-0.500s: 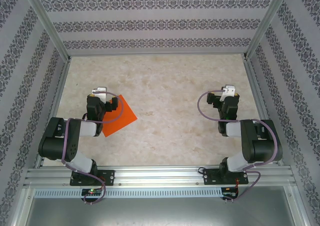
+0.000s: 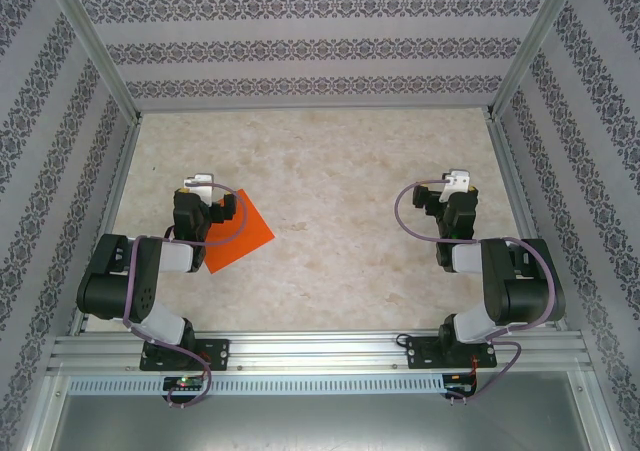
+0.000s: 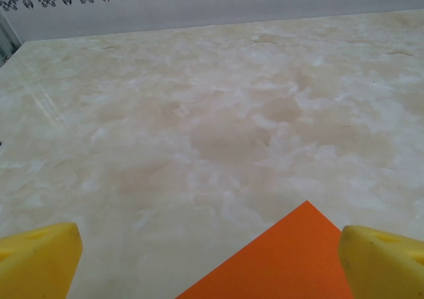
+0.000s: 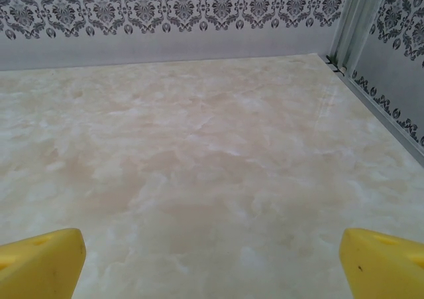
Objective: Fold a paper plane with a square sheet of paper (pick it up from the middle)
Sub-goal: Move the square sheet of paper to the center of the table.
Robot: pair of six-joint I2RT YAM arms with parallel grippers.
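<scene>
1. The square sheet of paper (image 2: 243, 234) is thin, plain and bright orange. It lies flat on the bench (image 2: 340, 201), turned so that its corners point like a diamond.
2. The bench top has a marbled cream and beige pattern with soft cloudy patches and a faint sheen.
3. Walls (image 2: 310, 46) papered pale grey, with bands of dark damask ornament, close the bench in on three sides. Bare aluminium bars (image 2: 90, 46) frame the corners, and a slotted aluminium rail (image 2: 320, 351) carries the bases of both arms.
4. The left arm (image 2: 135, 276) and the right arm (image 2: 510, 281) are black with pale grey sections, and a purple cable (image 2: 405, 211) loops at each wrist.
5. In the left wrist view the fingertips (image 3: 40, 262) are matte yellow blocks with rounded edges, sitting in the two bottom corners, so the left jaws are spread wide.
6. In that view one sharp corner of the sheet (image 3: 291, 259) points away from the camera between the two fingertips. It sits nearer the right one, and its edge runs up to that tip; whether they touch I cannot tell.
7. From above, the sheet lies at the left arm's wrist, with its left part hidden under the wrist and cable and the rest reaching out towards the middle of the bench.
8. In the right wrist view the yellow fingertips (image 4: 381, 262) also stand far apart in the bottom corners, so the right jaws are spread wide over bare marbled bench (image 4: 212, 153). From above, they are well apart from the sheet.
</scene>
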